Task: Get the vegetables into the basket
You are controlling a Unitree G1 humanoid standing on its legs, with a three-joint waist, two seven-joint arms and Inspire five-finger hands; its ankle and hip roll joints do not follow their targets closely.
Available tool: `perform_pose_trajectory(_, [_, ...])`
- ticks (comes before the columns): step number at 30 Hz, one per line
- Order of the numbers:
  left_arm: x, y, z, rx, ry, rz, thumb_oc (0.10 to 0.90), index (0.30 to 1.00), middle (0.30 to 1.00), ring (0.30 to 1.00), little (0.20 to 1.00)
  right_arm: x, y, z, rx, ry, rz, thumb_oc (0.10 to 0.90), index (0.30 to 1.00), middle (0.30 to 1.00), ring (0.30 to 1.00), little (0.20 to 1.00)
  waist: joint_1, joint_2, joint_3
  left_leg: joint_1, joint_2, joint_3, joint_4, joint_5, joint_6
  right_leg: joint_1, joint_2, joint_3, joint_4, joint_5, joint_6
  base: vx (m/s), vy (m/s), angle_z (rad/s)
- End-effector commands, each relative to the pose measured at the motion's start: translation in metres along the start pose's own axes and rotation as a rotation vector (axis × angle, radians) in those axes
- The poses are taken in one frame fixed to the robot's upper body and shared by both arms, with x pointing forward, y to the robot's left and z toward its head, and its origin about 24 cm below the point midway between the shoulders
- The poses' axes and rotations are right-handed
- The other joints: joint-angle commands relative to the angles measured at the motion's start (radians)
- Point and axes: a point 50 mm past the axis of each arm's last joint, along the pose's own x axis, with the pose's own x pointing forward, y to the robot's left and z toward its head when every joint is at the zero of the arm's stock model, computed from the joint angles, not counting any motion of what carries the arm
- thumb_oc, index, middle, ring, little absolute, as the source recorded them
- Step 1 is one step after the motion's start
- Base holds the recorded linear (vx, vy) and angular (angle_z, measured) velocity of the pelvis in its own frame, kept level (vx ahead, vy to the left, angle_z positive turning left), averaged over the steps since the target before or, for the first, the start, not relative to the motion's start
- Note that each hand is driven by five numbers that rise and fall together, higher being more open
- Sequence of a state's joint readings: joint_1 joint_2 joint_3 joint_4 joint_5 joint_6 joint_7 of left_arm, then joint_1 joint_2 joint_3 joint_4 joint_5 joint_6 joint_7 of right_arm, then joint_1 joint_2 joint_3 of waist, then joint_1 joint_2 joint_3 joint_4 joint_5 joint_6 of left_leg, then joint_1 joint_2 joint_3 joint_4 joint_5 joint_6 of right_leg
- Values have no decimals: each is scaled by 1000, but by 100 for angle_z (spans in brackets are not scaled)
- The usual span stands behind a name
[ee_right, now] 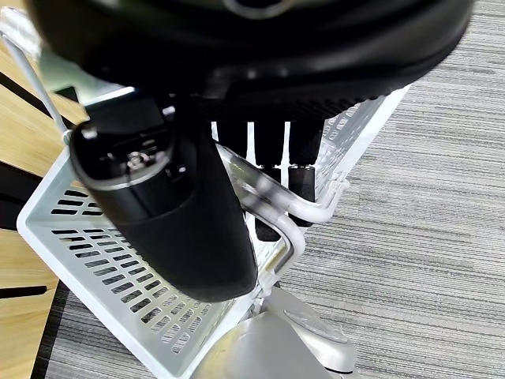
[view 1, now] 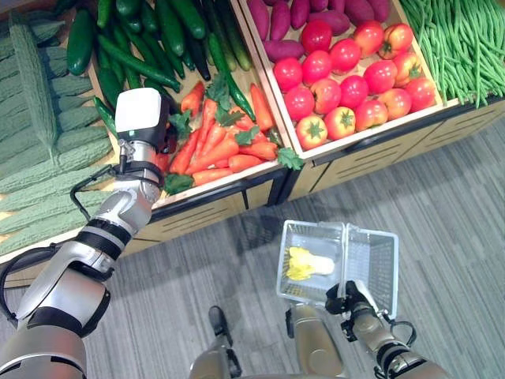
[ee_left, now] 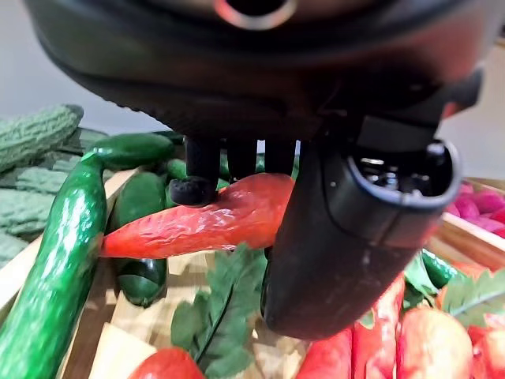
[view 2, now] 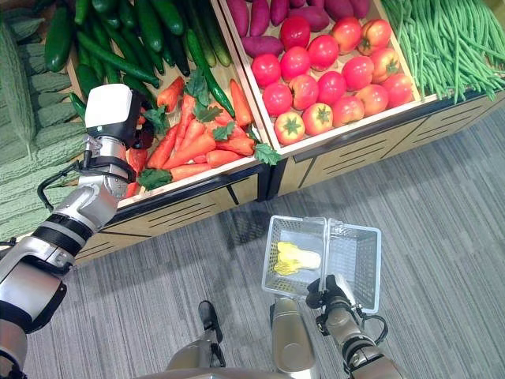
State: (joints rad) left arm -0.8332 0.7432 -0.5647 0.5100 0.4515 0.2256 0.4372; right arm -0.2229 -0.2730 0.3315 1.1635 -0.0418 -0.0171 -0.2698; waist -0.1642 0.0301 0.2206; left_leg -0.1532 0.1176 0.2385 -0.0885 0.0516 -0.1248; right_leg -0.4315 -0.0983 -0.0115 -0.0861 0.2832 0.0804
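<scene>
My left hand [view 1: 166,144] reaches into the wooden crate of carrots [view 1: 217,150]. In the left wrist view its fingers [ee_left: 193,185] and thumb [ee_left: 355,213] are curled round one orange carrot [ee_left: 229,217], which is held a little above the crate's leafy tops. My right hand [view 1: 351,300] hangs low over the floor, shut on the handle [ee_right: 268,197] of the white plastic basket [view 1: 371,260]. A yellow and white leafy vegetable [view 1: 308,263] lies inside the basket.
The carrot crate has cucumbers [view 1: 150,39] behind it and bitter gourds [view 1: 39,118] to its left. To the right are tomatoes [view 1: 351,75], sweet potatoes [view 1: 284,20] and green beans [view 1: 465,39]. Grey carpet [view 1: 442,205] lies in front of the stand.
</scene>
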Motion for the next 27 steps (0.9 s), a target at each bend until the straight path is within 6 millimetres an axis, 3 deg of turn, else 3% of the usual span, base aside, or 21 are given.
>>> perform_pose_trajectory(1, [17,68,-17,84,-13,309,400,300,300,300,300,-19,18,-59,-119,156,69,400,300,300,300,300,16,-43,-71,-86,7,-121,1,57,-4,2,-55,-3,12,-45,99,0,0,0])
perform_pose_trajectory(10, [9,86,0,57,-111,382,400,300,300,300,300,-21,14,-67,-134,190,64,400,300,300,300,300,35,-43,-85,-56,5,-135,1,48,1,49,-59,-11,12,-62,97,7,-1,2])
perform_pose_trajectory(27, [-11,93,-1,49,-167,376,400,300,300,300,300,-29,11,-93,-204,287,99,400,300,300,300,300,68,-33,-164,69,-8,-156,1,8,13,203,-75,-37,5,-105,102,22,6,8])
